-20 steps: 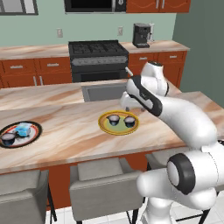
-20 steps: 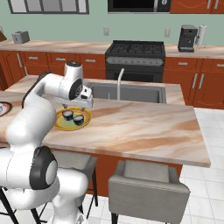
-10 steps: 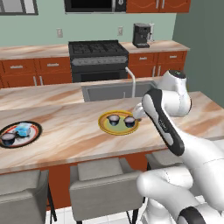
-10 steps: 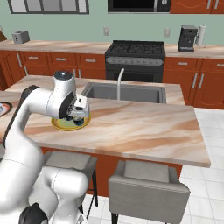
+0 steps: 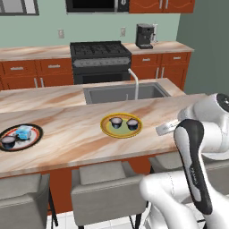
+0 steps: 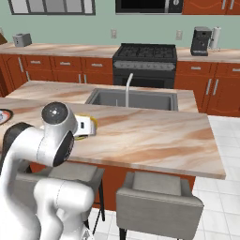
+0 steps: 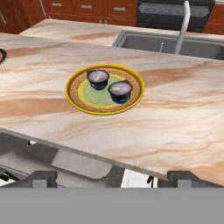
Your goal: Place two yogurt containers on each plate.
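Observation:
The yellow plate (image 5: 108,128) with a greenish centre lies mid-counter and carries two dark yogurt containers (image 5: 116,121) (image 5: 133,124) with pale tops. In the hand view this plate (image 7: 74,96) and both cups (image 7: 98,79) (image 7: 120,92) sit ahead of my gripper (image 7: 112,179). The gripper is open and empty, drawn back over the counter's near edge, well apart from the plate. At the far left of the counter lies the black plate (image 5: 35,131) with a red-orange ring. It bears a light blue yogurt container (image 5: 23,133) and a dark one (image 5: 9,142).
A sink (image 5: 123,92) with a tall faucet (image 5: 134,82) lies behind the yellow plate. Grey stools (image 5: 100,188) stand under the counter's near edge. A stove (image 5: 99,56) and a coffee machine (image 5: 144,36) line the back wall.
The arm has pulled away from the yellow plate, back and to the right towards the counter's near edge. Both dark cups have stayed on that plate.

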Controlling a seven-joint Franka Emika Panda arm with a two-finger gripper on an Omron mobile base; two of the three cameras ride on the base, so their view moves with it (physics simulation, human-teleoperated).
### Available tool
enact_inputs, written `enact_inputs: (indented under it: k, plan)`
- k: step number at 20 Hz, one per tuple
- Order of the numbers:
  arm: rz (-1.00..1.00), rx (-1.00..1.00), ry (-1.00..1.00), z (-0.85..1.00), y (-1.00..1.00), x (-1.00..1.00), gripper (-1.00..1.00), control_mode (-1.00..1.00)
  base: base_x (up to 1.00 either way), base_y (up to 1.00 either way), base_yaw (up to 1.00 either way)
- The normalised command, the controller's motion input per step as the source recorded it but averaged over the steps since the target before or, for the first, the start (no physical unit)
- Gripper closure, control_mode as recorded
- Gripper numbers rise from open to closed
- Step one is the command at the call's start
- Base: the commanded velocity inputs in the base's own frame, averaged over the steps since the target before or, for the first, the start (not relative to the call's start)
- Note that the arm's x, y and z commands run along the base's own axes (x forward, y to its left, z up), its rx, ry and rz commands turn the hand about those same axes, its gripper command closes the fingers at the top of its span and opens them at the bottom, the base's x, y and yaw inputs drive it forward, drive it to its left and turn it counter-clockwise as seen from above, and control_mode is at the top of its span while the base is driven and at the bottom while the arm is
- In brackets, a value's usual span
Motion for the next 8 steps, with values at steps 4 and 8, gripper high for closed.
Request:
enact_inputs:
  k: [4, 8]
  plan:
    - [0.0, 0.0, -0.47, 0.0, -0.17, -0.97, -1.0, -1.0, 0.0, 0.0, 0.0]
    - [0.0, -0.01, -0.4, -0.02, -0.2, -0.84, -1.0, -1.0, 0.0, 0.0, 0.0]
